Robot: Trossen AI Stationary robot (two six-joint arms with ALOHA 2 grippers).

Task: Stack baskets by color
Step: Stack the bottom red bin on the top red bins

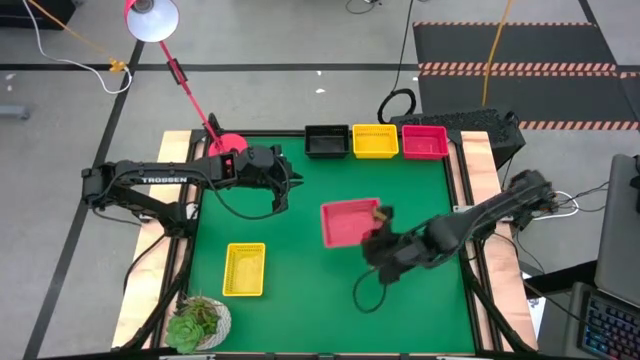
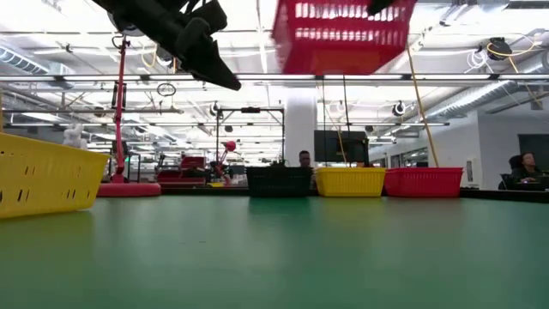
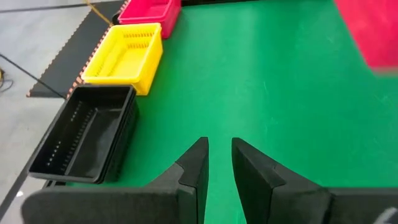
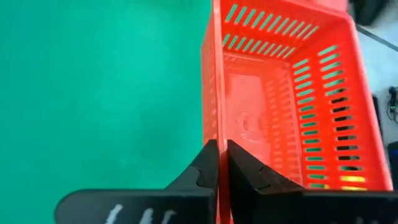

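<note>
Glossy slotted plastic red basket; matt green table mat.

Three stacks at twelve o'clock: black plastic mesh baskets, yellow plastic mesh baskets, red-pink plastic mesh baskets; lone yellow slotted basket at seven o'clock; raised red-pink slotted basket above centre.

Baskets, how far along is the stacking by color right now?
Not done yet: black stack, yellow stack and red-pink stack stand in a row at the table's far edge; how many each holds is unclear. In hand: the right claw grips a red-pink basket by its wall, lifted off the table. Left: a lone yellow basket near the plant. The left claw waits empty.
</note>
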